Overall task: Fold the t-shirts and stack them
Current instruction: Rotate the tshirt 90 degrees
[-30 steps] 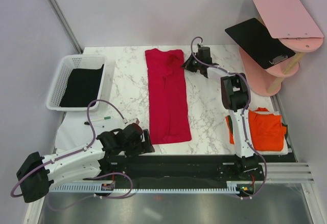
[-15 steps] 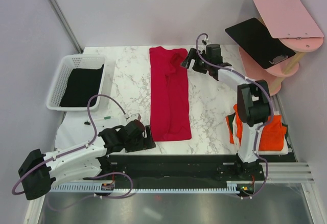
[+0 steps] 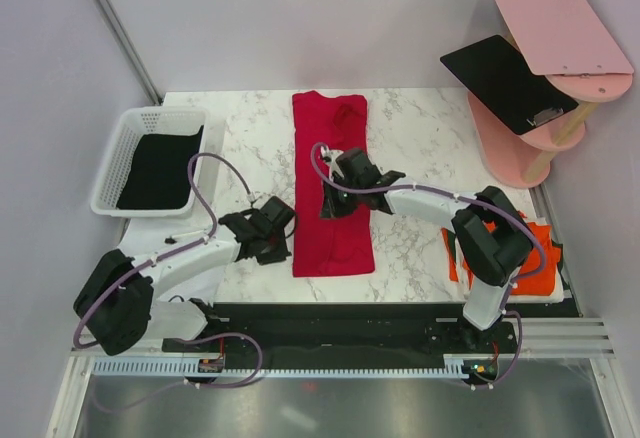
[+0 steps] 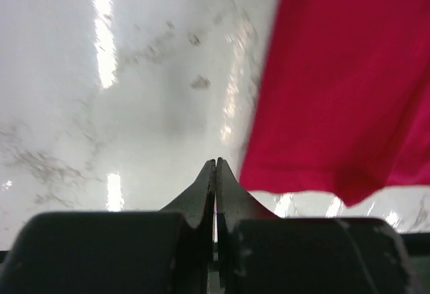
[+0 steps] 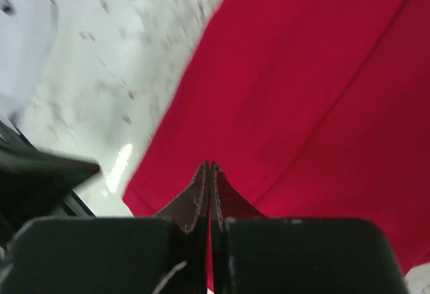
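Beneath right gripper (image 3: 333, 200), crimson t-shirt (image 3: 330, 138)

One crimson t-shirt (image 3: 330, 158) at centre, one black t-shirt (image 3: 160, 168) at 9 o'clock, orange-red t-shirts (image 3: 525, 258) piled at 4 o'clock, number unclear, one white mesh basket (image 3: 110, 183), one black board (image 3: 505, 78), one pink board (image 3: 560, 28), two arms, left arm (image 3: 185, 258) and right arm (image 3: 430, 201).

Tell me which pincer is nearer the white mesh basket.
Left. The left pincer is beside the crimson t-shirt's left edge, on the basket's side; the right pincer is above that shirt, farther away.
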